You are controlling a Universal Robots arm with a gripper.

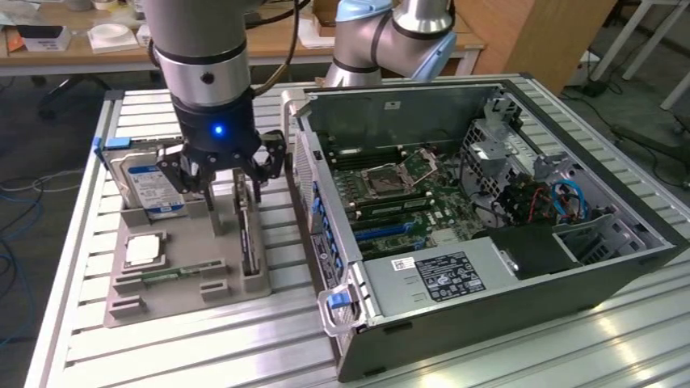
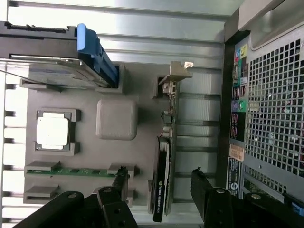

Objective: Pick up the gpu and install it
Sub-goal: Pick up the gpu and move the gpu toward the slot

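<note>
Firstly, in the exterior view, the tool (image 1: 232, 192) is seen lowered over a grey holder tray (image 1: 183, 303) that is laid on the slatted metal table (image 1: 86, 339), to the exterior view's left of an open computer case (image 1: 485, 267). The gpu (image 1: 249, 238) is stood on its long edge in a slot along the side of the tray nearest the case, and the tool is held close above it. A hard drive (image 1: 145, 184) with a blue label is stood upright at the tray's far end. A processor (image 1: 144, 250) is laid flat in a square pocket, and a narrow memory stick (image 1: 173, 273) is lodged towards the tray's near end. A motherboard (image 1: 410, 202) is exposed inside the case. Next, in the wrist view, the gpu (image 2: 159, 199) is seen edge-on, with its silvery bracket (image 2: 176, 71) at the end away from the tool and a dark cover set against the green board. The tool's (image 2: 160, 172) two black fingers (image 2: 202, 183) are held apart, one to each side of the card; clear space is seen between each finger and the card, so nothing is clamped. The hard drive (image 2: 61, 71), the processor (image 2: 53, 130) and the memory stick (image 2: 71, 171) are seen in their pockets on the side of the card away from the case (image 2: 275, 95), whose perforated rear panel is seen just beside the tray.
</note>
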